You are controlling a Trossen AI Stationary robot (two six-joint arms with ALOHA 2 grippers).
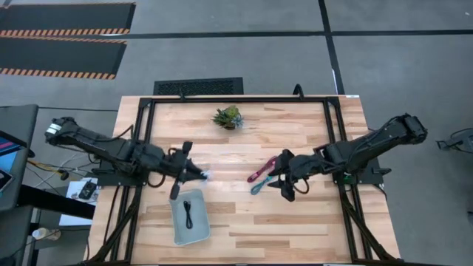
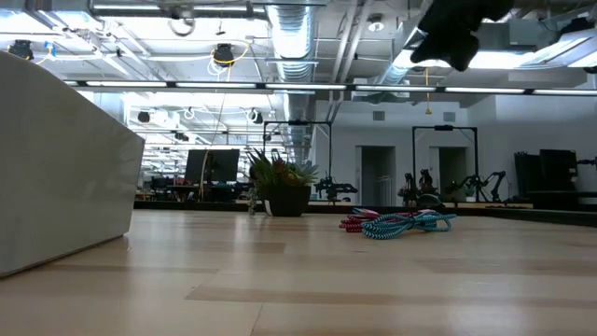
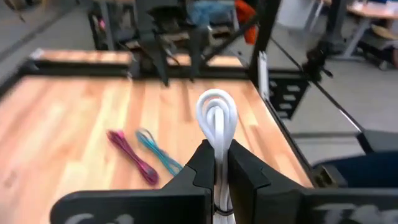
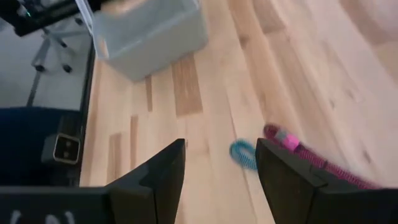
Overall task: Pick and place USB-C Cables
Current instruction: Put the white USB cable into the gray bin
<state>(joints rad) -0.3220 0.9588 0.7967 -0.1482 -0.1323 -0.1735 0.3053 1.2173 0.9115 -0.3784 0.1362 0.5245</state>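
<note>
Closest to you, in the left wrist view, the left end effector (image 3: 221, 177) has its two dark fingers pinched on the coiled white-grey USB-C cable (image 3: 216, 121), whose loop stands up between them. From above, that left end effector (image 1: 198, 175) hangs over the pale wooden slatted surface (image 1: 244, 225), just beside the near-left grey rectangular plastic tray (image 1: 177, 222), which already holds a thin black cable (image 1: 189, 213). So you are, by my reading, in the carry step: one cable lifted and not yet over the tray. Your next move calls for swinging that arm back toward the tray, centring the loop above its open floor, lowering, and only then letting the fingers part; release early and the coil may land on the rim or the wood. The right end effector (image 1: 287, 179) hovers with its fingers half open and empty above the braided magenta-pink cable bundle (image 1: 261, 171) and the braided teal cable bundle (image 1: 260, 185), which lie side by side, near touching, right of centre. The small green potted plant (image 1: 228, 117) stands well apart at the far edge.
</note>
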